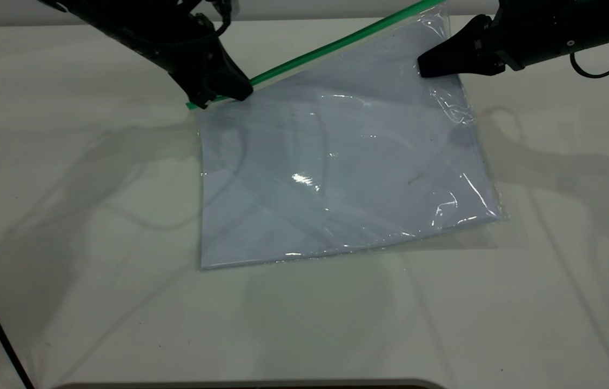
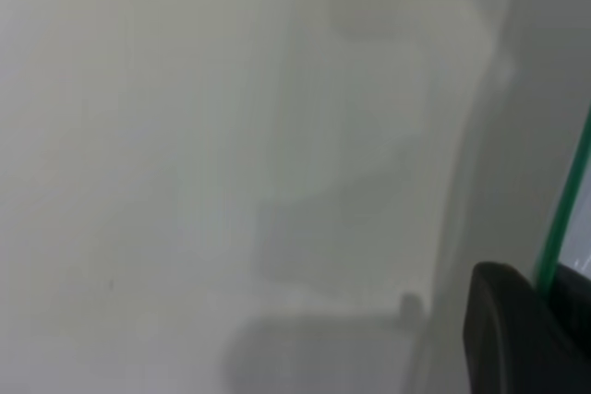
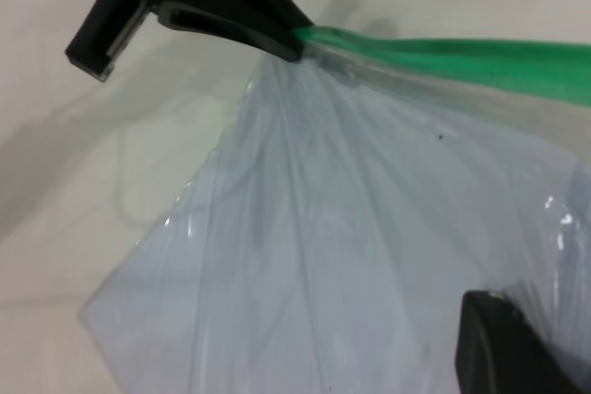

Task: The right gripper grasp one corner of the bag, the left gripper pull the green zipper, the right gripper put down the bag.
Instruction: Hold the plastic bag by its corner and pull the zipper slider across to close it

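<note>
- Clear plastic, exterior view: the bag (image 1: 347, 162) lies on the white table (image 1: 66, 216), far edge raised. My left gripper (image 1: 220, 94) is closed on the green zipper (image 1: 336, 46) at its left end; my right gripper (image 1: 427, 66) pinches the bag's right edge.
- Left wrist view: my finger (image 2: 517, 339) touches the zipper (image 2: 563, 219).
- Right wrist view: my left gripper (image 3: 291, 43) clamps the zipper (image 3: 462, 57); the bag (image 3: 351, 246) sags below.

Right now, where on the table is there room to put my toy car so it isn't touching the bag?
Bare table lies left of the bag, and more along the near edge and to its right. It is crowded at the far side: the left gripper sits on the green zipper at its end, and the right gripper is at the bag's far right corner.
</note>
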You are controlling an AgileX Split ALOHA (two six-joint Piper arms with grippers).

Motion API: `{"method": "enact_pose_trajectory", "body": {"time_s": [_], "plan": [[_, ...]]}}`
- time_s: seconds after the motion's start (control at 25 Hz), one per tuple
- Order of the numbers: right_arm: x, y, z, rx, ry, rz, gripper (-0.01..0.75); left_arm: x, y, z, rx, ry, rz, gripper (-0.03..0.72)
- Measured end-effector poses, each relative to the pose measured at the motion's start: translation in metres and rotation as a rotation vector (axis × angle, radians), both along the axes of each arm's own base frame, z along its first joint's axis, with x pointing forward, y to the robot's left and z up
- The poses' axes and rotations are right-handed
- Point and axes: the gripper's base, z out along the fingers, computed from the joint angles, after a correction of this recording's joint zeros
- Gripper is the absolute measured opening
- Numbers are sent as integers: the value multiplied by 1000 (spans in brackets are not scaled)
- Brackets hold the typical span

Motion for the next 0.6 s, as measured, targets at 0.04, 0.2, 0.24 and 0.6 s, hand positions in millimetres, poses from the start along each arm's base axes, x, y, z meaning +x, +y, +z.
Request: {"method": "enact_pose_trajectory", "body": {"time_s": [0.04,0.2,0.24,0.6], "plan": [[0,0,0,-1,1,-5,35,0,2,0,5,6,3,56],[2,-1,-1,-12,2,-23,35,0,14,-3,49,39,19,56],[2,-1,-1,-13,2,-25,35,0,17,-4,58,51,27,56],[2,-3,-2,-23,4,-34,35,-1,24,-7,102,77,35,99]]}}
